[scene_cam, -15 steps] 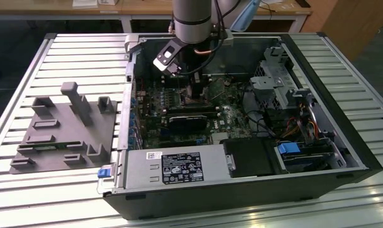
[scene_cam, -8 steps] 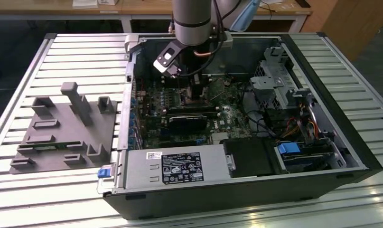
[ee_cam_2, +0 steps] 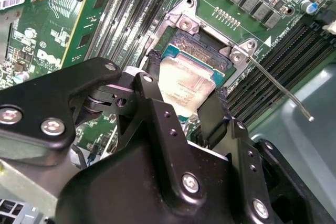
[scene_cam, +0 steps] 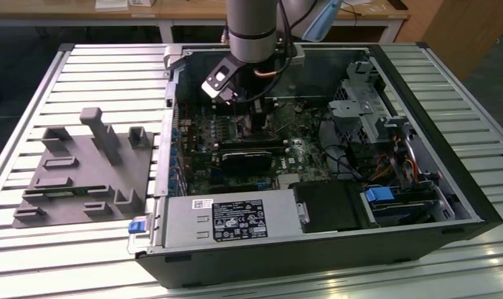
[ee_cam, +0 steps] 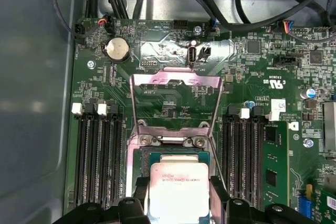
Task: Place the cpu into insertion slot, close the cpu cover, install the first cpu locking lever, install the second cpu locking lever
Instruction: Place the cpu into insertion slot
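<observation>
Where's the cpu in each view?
Exterior view: hidden behind the arm.
Second wrist view: cpu in the gripper, over the insertion slot.
First wrist view: cpu beside the open cpu cover.
Shared landmark: black memory slots flanking it in both wrist views.

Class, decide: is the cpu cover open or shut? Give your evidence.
Open: in the first wrist view the cpu cover is swung back off the insertion slot, leaving the cpu uncovered.
</observation>
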`<state>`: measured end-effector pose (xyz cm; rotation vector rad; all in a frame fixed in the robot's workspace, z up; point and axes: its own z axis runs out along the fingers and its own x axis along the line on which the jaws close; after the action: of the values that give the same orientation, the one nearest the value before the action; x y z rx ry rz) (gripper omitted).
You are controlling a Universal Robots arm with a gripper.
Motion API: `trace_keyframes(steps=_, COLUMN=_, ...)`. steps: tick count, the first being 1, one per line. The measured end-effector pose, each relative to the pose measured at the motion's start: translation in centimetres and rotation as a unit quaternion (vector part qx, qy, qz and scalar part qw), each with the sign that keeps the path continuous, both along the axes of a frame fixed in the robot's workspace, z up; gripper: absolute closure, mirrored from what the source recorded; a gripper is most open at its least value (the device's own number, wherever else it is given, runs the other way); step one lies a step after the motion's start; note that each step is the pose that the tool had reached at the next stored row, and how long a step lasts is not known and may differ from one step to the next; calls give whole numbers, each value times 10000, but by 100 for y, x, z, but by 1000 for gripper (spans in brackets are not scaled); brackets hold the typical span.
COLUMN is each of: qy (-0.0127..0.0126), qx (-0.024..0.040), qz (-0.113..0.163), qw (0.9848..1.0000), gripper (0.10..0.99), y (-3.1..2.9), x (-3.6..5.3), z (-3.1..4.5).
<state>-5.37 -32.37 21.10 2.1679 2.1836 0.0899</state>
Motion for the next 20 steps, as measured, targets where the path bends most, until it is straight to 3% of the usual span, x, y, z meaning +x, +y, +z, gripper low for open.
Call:
trace_keyframes(steps=11, qy=4, qx=1, qz=-1, qw=10000, gripper=549, y=13, x=-7, z=-93)
trace_keyframes(steps=20, qy=3, qx=3, qz=-1, qw=10000, gripper=549, y=17, x=-14, z=-106)
